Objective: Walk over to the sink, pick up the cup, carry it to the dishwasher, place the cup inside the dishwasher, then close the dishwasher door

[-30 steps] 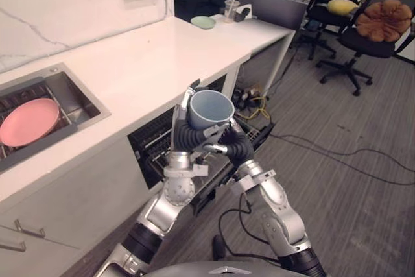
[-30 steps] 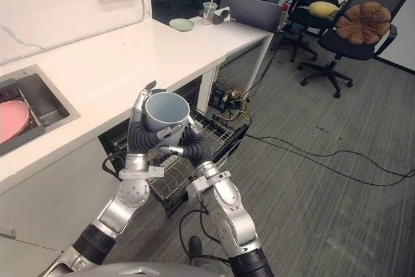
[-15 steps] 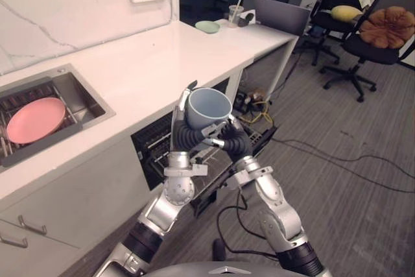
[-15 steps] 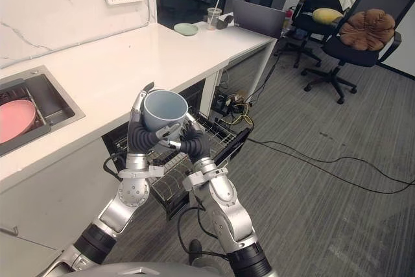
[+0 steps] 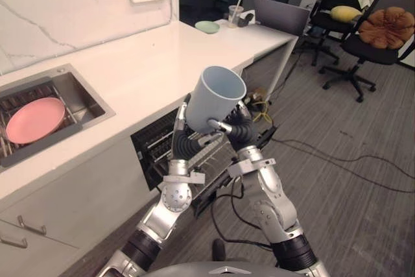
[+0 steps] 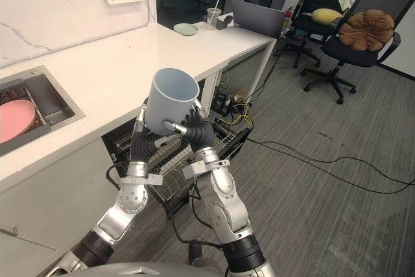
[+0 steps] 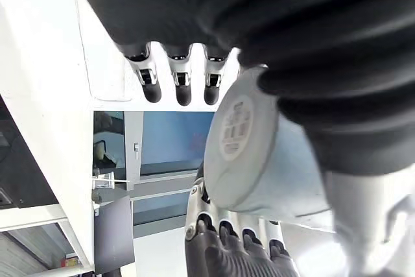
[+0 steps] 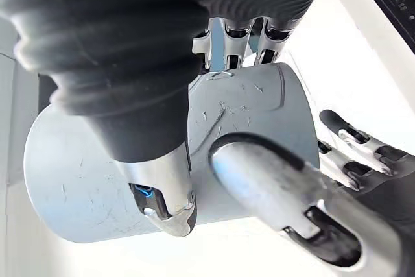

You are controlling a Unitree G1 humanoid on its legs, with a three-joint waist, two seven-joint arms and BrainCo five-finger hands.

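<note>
Cup (image 5: 214,105) in the air, in front of the bench (image 5: 130,63) edge and over the open dishwasher (image 5: 152,144), whose wire rack (image 6: 170,167) is pulled out.

We note the cup's look: pale blue-grey, matt, with straight walls that widen a little toward the rim. The inside is the same colour. The mouth faces up and is slightly tipped. From the right wrist we see fine scuffs across the wall and the right hand's own thumb (image 8: 266,183) very near the camera. From the left wrist we see the round base, which carries a pale round label (image 7: 235,128).

Right hand (image 5: 238,129) has the cup. Its thumb (image 8: 162,192) lies across the wall and its fingers (image 8: 224,47) sit on the far side, so the cup is pinched between them.

Left hand (image 5: 183,139) is just below and beside the cup's base. Its fingers (image 7: 182,89) are nearly straight and run up along the lower wall. We cannot tell whether they press on it.

To the left, a sink (image 5: 97,105) is set into the bench, with a pink plate (image 5: 35,120) lying in it. Cup and sink are well apart.
</note>
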